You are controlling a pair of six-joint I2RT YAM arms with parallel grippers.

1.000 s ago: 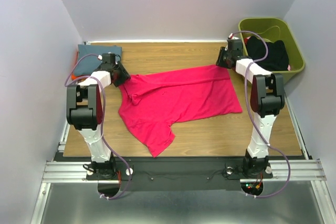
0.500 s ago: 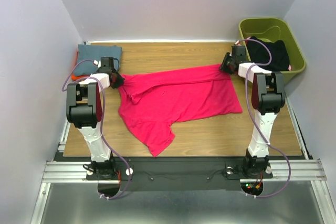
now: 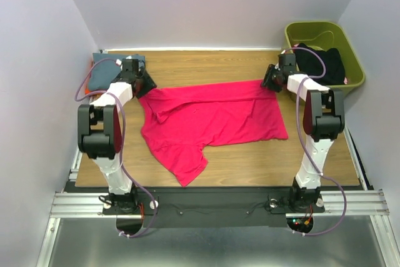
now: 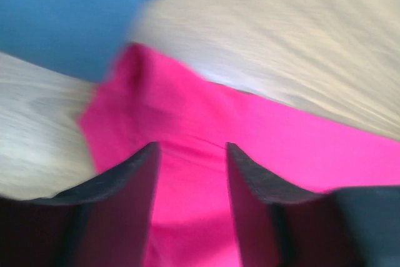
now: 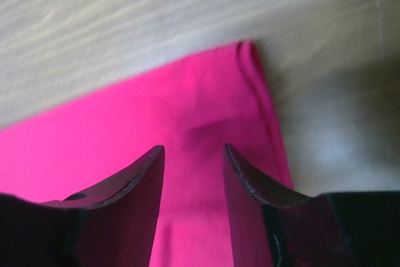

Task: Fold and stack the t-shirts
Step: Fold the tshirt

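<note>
A bright magenta-pink cloth t-shirt (image 3: 212, 120) is lying spread across the wooden desk (image 3: 262, 157). The left pincer (image 3: 144, 84) is hovering over its far left corner, fingers spread with pink cloth showing between them, pinching nothing. The right pincer (image 3: 270, 82) is hanging over the far right corner, likewise spread. A folded slate blue-grey shirt (image 3: 103, 74) is sitting at the desk's far left corner, and a black garment (image 3: 322, 62) is resting in the olive-green plastic bin (image 3: 315, 31).

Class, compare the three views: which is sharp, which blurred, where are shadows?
Top external view: sharp, evenly lit. Left wrist view: motion-blurred, wooden table streaked beside the magenta-pink cloth t-shirt. Right wrist view: softer focus, grey shadow beside the shirt's corner.
</note>
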